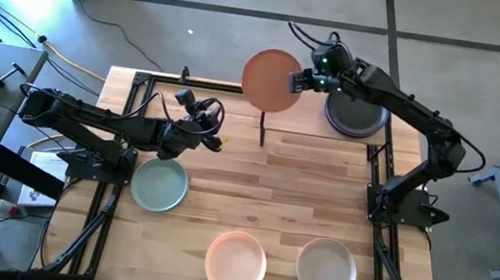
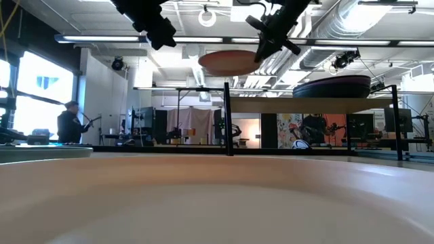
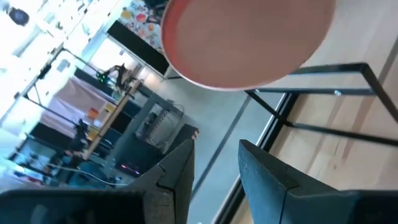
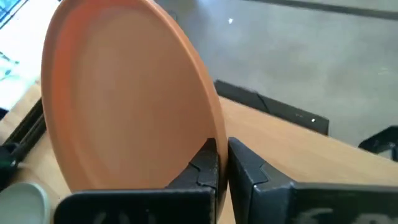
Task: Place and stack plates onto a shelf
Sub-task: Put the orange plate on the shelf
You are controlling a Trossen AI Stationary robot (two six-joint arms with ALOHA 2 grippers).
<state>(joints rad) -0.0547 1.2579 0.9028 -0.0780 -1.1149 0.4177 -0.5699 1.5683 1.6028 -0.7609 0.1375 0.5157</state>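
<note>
The wooden surface point(image 1: 321, 188) carries the shelf point(image 1: 313, 141) at its far edge. On the shelf's right end a stack of dark and purple plates point(image 1: 355, 115) is seen. A peach-pink plate point(image 1: 271, 80) is held above the shelf's left end, its rim clamped by the right pincer point(image 1: 298, 82). The left pincer point(image 1: 175, 142) is raised beside a sage green plate point(image 1: 159, 186), its fingers point(image 3: 177, 168) slightly parted and empty. Another peach-pink plate point(image 1: 236, 260) and a beige plate point(image 1: 326, 270) lie at the near edge.

Right gripper point(image 1: 294, 81) holds peach plate point(image 1: 270, 80) above shelf point(image 1: 317, 149); left gripper point(image 1: 175, 142) open near green plate point(image 1: 159, 186).
</note>
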